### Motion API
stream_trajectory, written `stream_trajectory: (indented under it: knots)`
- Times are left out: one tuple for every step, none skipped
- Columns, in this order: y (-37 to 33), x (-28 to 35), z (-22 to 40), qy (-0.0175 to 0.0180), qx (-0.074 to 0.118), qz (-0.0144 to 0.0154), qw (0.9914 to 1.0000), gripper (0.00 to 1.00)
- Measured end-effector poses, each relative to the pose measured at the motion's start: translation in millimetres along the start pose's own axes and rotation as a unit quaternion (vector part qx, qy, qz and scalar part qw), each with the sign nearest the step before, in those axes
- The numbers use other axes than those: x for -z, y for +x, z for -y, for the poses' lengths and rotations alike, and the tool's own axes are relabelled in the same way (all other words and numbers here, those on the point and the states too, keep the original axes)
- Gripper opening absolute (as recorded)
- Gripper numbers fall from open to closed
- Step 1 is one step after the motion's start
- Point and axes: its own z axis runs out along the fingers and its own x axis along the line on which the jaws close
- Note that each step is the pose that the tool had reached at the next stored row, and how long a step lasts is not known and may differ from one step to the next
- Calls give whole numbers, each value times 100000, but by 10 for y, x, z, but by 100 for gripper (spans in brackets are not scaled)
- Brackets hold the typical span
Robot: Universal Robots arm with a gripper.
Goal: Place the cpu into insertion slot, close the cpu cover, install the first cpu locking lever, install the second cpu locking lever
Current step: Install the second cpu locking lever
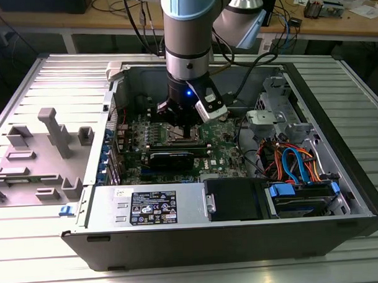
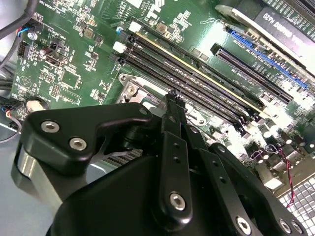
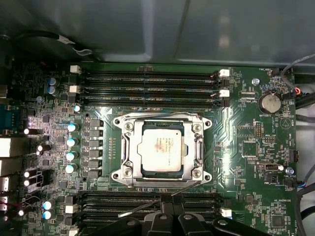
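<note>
First wrist view: cpu beyond pincer.

Both wrist views close above motherboard

Even indoor light, glare on the cpu, sharp focus throughout.

Silver-grey cpu on green circuit board.
</note>
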Motion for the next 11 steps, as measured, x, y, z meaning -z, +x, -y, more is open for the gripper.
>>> stream_trajectory:
  knots:
    - [0, 0, 0, -3, 0, -2, 100000, 11]
    - [0, 0, 0, -1, -2, -2, 100000, 11]
    - [0, 0, 0, -1, 1, -2, 100000, 11]
    - [0, 0, 0, 0, -1, -3, 100000, 11]
    - [0, 0, 0, -3, 1, -2, 100000, 11]
    - [0, 0, 0, -3, 0, -3, 100000, 11]
    - [0, 0, 0, -3, -1, -2, 100000, 11]
    - [-3, 0, 0, -5, 1, -43, 100000, 11]
    - [-4, 0, 1, 3, -1, -114, 100000, 11]
    - [-5, -3, 1, -6, -11, -174, 100000, 11]
    - [-28, -11, 1, -21, -24, -820, 99997, 11]
